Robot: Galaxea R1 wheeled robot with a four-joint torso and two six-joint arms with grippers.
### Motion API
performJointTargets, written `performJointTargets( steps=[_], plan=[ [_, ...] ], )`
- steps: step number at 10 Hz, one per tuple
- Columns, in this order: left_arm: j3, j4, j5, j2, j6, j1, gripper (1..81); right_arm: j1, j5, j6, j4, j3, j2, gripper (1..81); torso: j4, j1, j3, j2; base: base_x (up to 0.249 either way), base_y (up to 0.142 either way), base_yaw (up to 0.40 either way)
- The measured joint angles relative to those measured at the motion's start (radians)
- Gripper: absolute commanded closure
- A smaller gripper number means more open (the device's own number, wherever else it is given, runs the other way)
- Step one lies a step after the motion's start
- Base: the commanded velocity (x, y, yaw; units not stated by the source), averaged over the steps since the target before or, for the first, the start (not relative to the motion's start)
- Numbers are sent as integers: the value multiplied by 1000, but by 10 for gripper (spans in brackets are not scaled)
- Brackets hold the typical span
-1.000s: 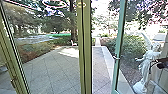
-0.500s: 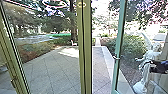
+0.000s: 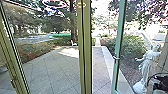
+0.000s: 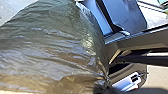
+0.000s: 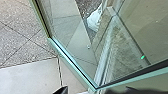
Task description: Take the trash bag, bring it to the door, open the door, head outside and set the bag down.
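Currently, the paved yard (image 3: 50, 72) lies ahead, beyond the glazed entrance. The door (image 3: 120, 32) stands swung open to the right of the olive post (image 3: 85, 50), with a gap between them. Status, as judged: pick-up, carry to the door and opening are complete; passage outside and set-down remain. The statue (image 3: 147, 65) is seen through the door glass.

The trash bag (image 4: 50, 50) is at the left wrist, bulky and dark, its folds converging to a gathered neck. The left gripper (image 4: 102, 88) appears closed on that neck, with the body of the bag spreading away from the jaws. The right gripper (image 3: 160, 81) is near the door handle (image 3: 116, 58) side, apart from the handle; its jaw opening cannot be determined, and no load is discernible.
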Motion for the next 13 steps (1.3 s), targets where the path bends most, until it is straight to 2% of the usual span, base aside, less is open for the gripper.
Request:
performJointTargets(
  steps=[4, 6, 9, 12, 13],
  plan=[
    [0, 1, 1, 11, 0, -16, 811, -232, 41, -26, 68, 152, -50, 10, 0, 0, 0, 0, 0, 0, 0],
    [0, 1, 1, 11, 0, -18, 811, -297, 66, -36, 100, 247, -52, 10, 0, 0, 0, 0, 0, 0, 0],
    [0, 2, 5, 11, 0, -26, 811, -450, 123, -60, 143, 379, -51, 10, 0, 0, 0, 0, 0, 0, 0],
    [0, 3, 5, 11, 0, -35, 811, -587, 215, -68, 163, 455, -46, 10, 0, 0, 1, 0, 0, 0, 0],
    [0, 3, 5, 11, 0, -35, 811, -650, 275, -71, 167, 486, -33, 10, 0, -1, 1, 0, 0, 0, 0]
  ],
)
